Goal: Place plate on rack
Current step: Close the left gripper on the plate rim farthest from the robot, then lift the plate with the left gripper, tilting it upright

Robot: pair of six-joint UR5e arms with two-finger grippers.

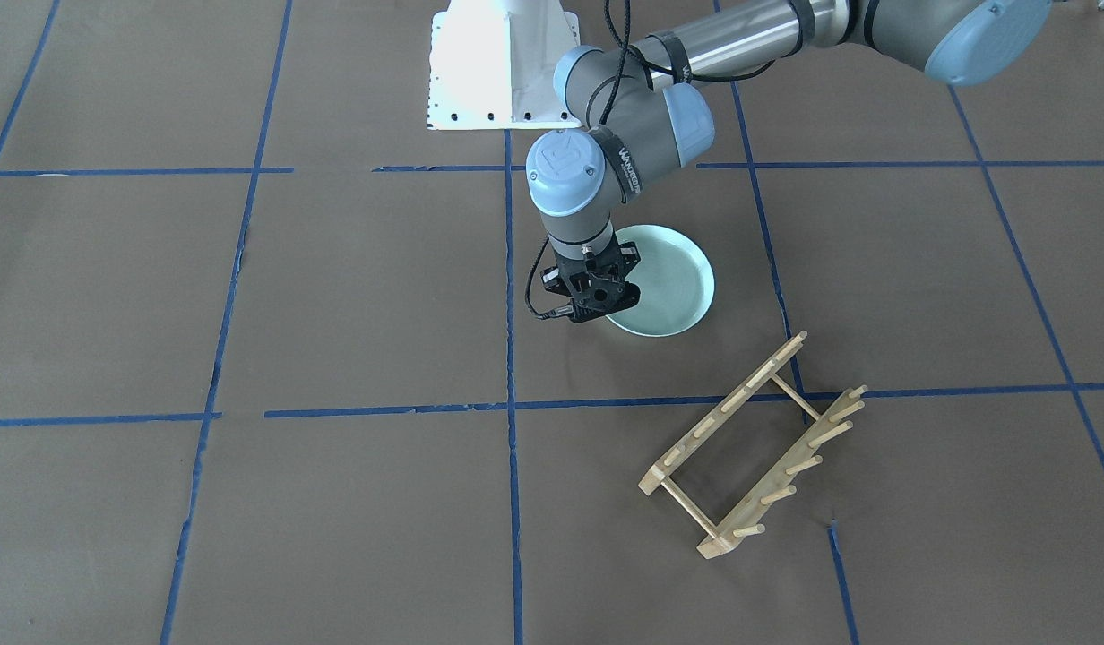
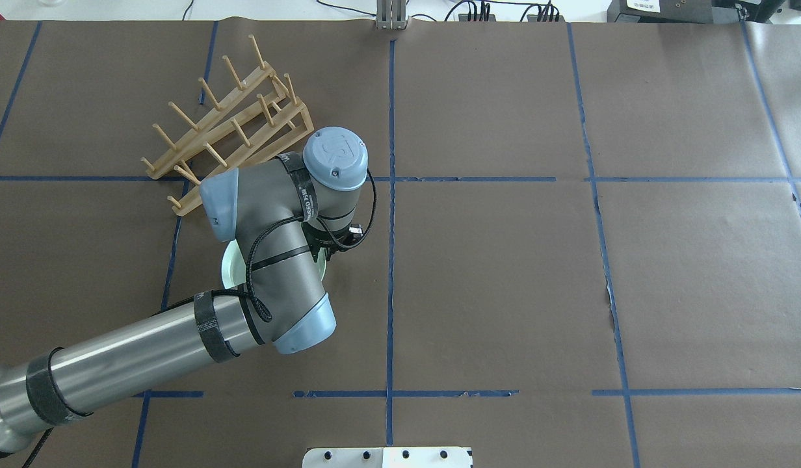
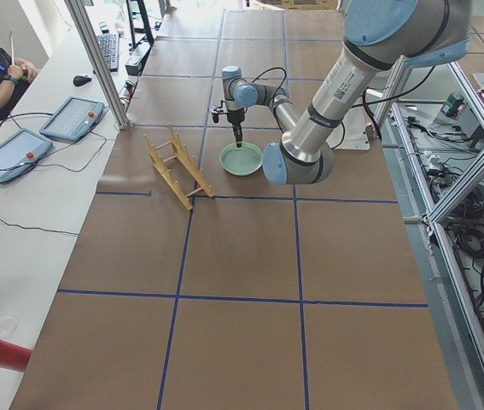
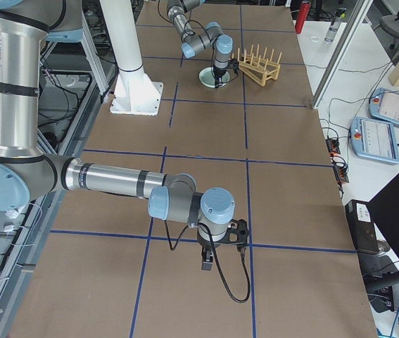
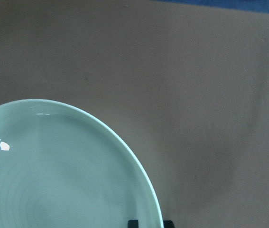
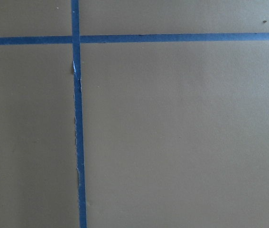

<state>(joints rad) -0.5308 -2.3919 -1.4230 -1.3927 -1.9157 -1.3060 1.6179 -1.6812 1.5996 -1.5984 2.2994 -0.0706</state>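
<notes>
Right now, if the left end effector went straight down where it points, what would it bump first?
Probably the rim of the plate: the left end effector points down over its edge, though how close is unclear.

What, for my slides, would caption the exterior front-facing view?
Left pincer at the edge of the mint-green plate; wooden rack stands apart, empty.

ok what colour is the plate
The plate is pale mint green with faint concentric rings, clearest in the left wrist-mounted view.
</notes>
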